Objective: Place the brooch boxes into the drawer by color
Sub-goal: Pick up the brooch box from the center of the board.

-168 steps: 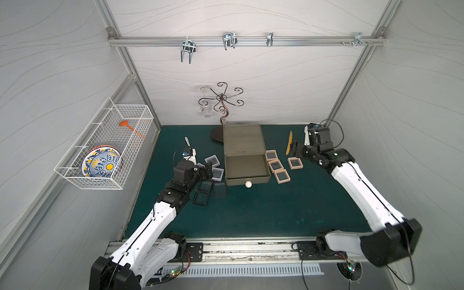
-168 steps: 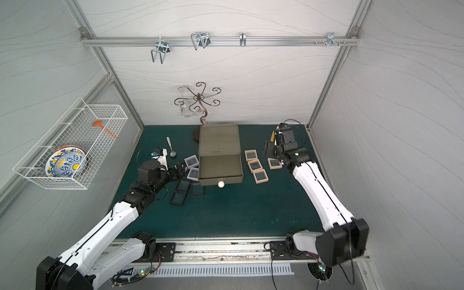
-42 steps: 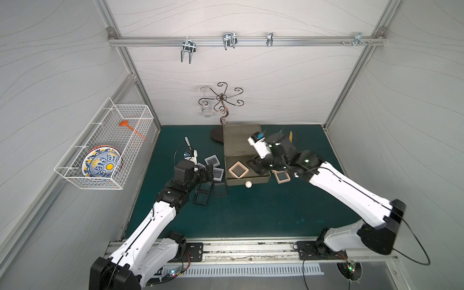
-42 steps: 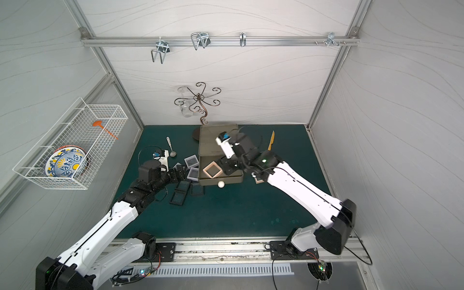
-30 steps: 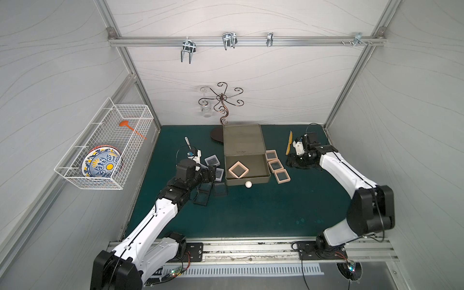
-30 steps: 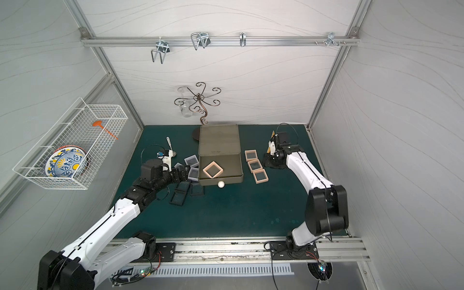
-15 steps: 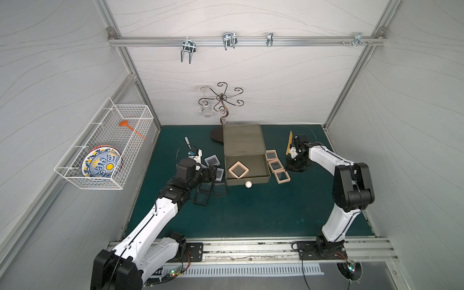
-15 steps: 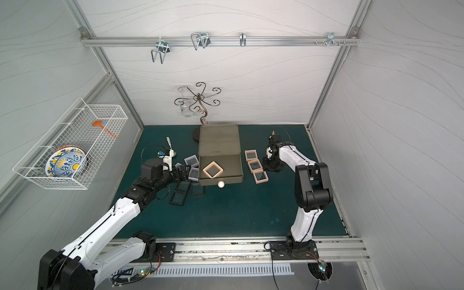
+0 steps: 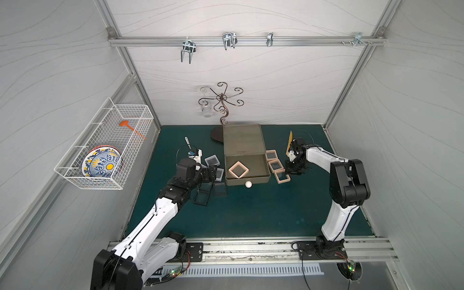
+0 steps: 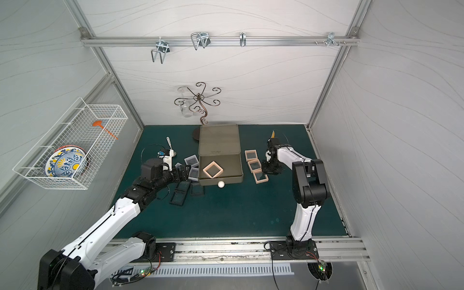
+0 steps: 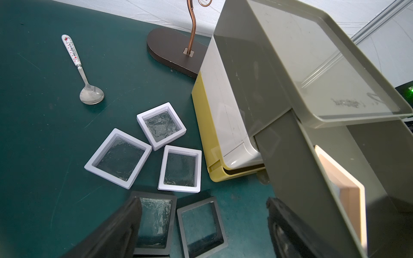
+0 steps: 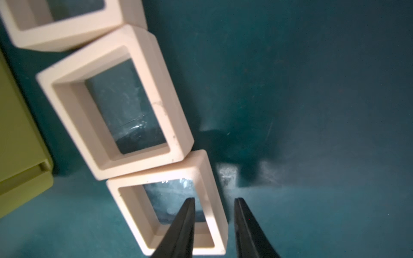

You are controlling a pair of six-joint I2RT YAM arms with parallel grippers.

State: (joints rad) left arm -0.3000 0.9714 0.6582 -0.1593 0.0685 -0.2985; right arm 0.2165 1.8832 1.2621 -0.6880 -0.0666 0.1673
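Observation:
The drawer (image 9: pixel 243 140) stands mid-table with its olive-grey top tier (image 9: pixel 248 179) pulled out; one pink brooch box (image 9: pixel 238 170) lies inside. Three more pink boxes sit in a row to its right (image 9: pixel 275 165). My right gripper (image 12: pixel 214 200) is low over the nearest of them (image 12: pixel 169 176), narrowly open, one finger over the window and one outside the rim. White boxes (image 11: pixel 118 157) and black boxes (image 11: pixel 201 225) lie left of the drawer. My left gripper (image 11: pixel 203 201) hovers wide open over the black ones, holding nothing.
A spoon (image 9: pixel 187 143) and a curly wire stand's dark base (image 9: pixel 217 134) lie behind the white boxes. A yellow-orange tool (image 9: pixel 289 141) stands behind the right gripper. A wire basket (image 9: pixel 105 143) with a patterned plate hangs on the left wall.
The right arm drew back from the drawer, leaving a pink box inside, then came down over the nearest pink box with its jaws narrowing. The left arm barely moved.

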